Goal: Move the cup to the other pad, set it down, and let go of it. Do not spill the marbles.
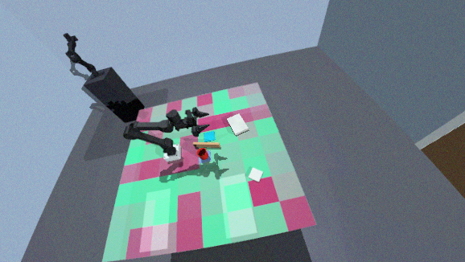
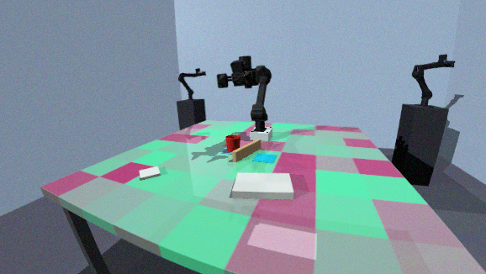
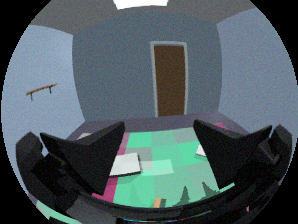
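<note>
Closest to the exterior camera is a pale pink tile on the checkered table [image 2: 202, 235], and just past that sits a flat white slab [image 2: 263, 185]. Using the red cup [image 2: 232, 142] as the reference point: it stands upright on the table on a blue pad that barely peeks out from under it [image 1: 204, 160]. A wooden bar [image 2: 246, 150] lies right beside the cup, on the side toward the second pad, and the bright blue pad [image 2: 265, 158] is just beyond that bar. A small white block [image 2: 150, 172] sits well apart from the cup, off toward the table's near left edge in the exterior view. The arm's white base [image 2: 261, 134] is near the cup, behind it.

Can't make out any marbles inside the cup at this resolution, so no comment there.

The gripper [image 2: 223, 80] is way up in the air, well above the cup and not touching it or anything else. In the top view the gripper [image 1: 199, 121] sits past the bar and bright blue pad from the cup. The wrist view shows both dark fingers spread far apart with only table and the far wall with a brown door [image 3: 169, 79] between them. So the hand is wide open and carrying nothing, and the cup is alone on its pad.
</note>
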